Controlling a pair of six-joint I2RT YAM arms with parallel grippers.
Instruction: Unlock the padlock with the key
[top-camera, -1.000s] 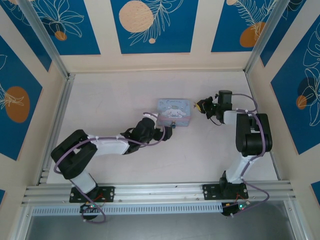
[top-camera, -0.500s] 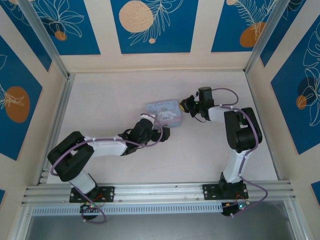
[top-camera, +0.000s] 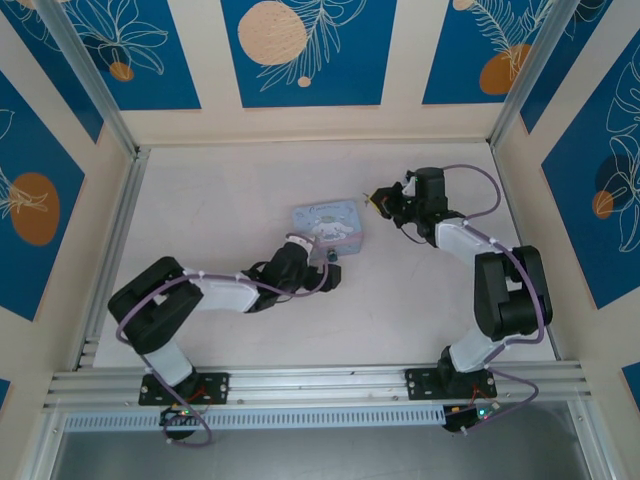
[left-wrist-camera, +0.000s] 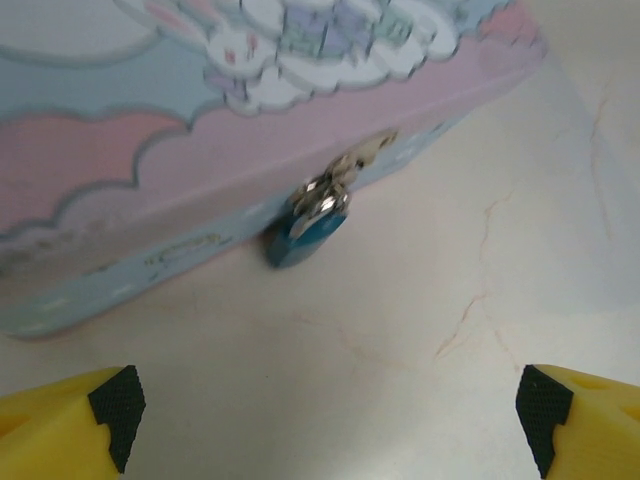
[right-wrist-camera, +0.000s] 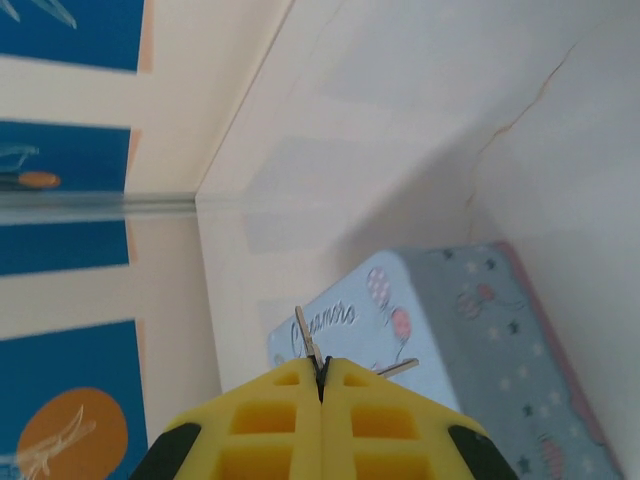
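Observation:
The padlock, tiny with a blue body and a silver shackle, hangs on the hasp at the front of the cartoon-printed tin box. From above, the padlock sits at the near edge of the tin box. My left gripper is open just in front of the padlock, with bare table between its wide-apart fingers. In the top view the left gripper is close to the padlock. My right gripper is shut on the key, whose thin metal tip pokes out. The right gripper hovers right of the box.
The tin box lies below and ahead of the right fingers. Aluminium rails and patterned walls enclose the white table. Open table lies left of and behind the box.
The tin box slid a little to the left. My right gripper swung in toward the box with the key, then drew slightly back. The left gripper shifted slightly down and nearer.

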